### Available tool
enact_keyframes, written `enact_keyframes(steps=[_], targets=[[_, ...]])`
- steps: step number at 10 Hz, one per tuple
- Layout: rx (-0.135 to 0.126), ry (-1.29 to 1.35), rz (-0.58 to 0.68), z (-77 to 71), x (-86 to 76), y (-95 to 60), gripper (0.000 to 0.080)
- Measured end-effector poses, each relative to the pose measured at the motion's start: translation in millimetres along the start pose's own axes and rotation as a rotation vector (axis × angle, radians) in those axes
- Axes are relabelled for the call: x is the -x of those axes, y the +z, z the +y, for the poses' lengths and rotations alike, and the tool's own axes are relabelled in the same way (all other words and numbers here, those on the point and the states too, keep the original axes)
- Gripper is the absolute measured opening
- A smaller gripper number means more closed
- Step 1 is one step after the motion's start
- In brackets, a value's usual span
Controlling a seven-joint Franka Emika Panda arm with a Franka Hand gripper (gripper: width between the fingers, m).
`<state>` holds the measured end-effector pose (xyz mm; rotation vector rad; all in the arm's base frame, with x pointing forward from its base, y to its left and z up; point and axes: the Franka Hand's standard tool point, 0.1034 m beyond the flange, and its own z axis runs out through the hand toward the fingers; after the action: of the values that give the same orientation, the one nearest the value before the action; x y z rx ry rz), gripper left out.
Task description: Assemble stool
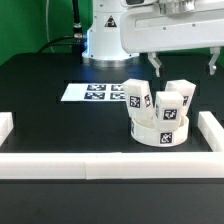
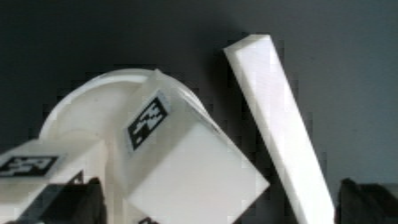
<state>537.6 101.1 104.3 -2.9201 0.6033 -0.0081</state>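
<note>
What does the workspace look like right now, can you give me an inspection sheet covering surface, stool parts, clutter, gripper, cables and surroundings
Surface: black table, edged by white border rails.
Job's things: round seat disc near the exterior view's right, with tagged block legs standing on or against it; whether any is seated in a socket cannot be told.
Clutter: nothing seen; the marker board lies flat behind the stool parts.
Grippers: gripper hangs above the parts, jaws open, holding nothing.
Cables: a dark cable runs to the robot base.
Surroundings: green backdrop behind the table.
</note>
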Motion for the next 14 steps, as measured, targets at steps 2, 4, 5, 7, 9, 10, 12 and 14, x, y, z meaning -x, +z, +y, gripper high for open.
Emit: enact_keyframes(steps=[2, 4, 5, 7, 9, 10, 12, 14], targets=[[0.094, -0.299, -0.004, 1.1, 4.0, 7.0, 0.0649], [0.135, -0.548, -0.026, 0.2, 5.4, 8.8, 0.0649], [0.137, -0.601, -0.029, 2.2, 4.1, 8.5, 0.0649], [0.145, -0.743, -0.04, 5.6, 2.6, 8.9, 0.0649], [0.155, -0.907, -0.063, 12.0, 1.0, 13.3, 0.0649], [0.157, -0.904, -0.065, 13.2, 1.1, 15.0, 0.0649], [0.163, -0.902, -0.062, 16.3, 0.4, 19.5, 0.062], [0.164, -0.9, -0.062, 17.1, 0.2, 20.1, 0.0437]])
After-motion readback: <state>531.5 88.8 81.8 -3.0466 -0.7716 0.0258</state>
